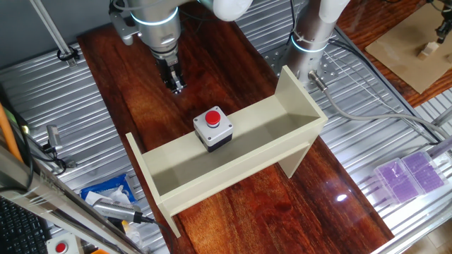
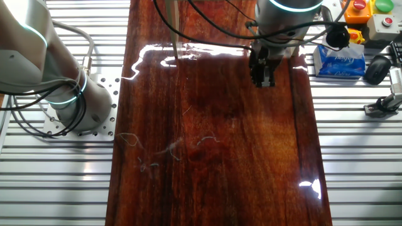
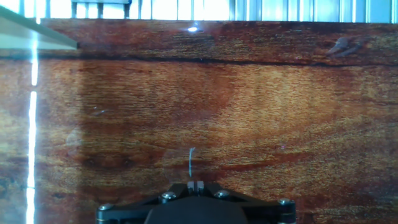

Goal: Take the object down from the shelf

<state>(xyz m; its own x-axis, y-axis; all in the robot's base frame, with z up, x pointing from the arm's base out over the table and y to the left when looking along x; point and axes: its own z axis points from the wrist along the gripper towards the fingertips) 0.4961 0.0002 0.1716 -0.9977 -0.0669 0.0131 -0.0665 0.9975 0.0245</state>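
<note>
The small grey box with a black base and a round red button (image 1: 213,128) sits upright on the long cream shelf (image 1: 275,137), left of its middle. My gripper (image 1: 174,86) hangs over the bare wooden table behind the shelf, apart from the box, pointing down. Its fingers are pressed together and hold nothing. In the other fixed view the gripper (image 2: 262,74) is near the table's far right; the box does not show there. In the hand view the closed fingertips (image 3: 196,185) face bare wood, with a pale corner of the shelf (image 3: 31,34) at the top left.
The wooden board (image 1: 233,49) lies on a ribbed metal bench. A blue pack and tools (image 1: 109,197) lie at the front left, next to a pale red-buttoned box (image 1: 60,247). Purple boxes (image 1: 409,176) sit at the right. The arm's base (image 1: 311,35) stands behind the shelf.
</note>
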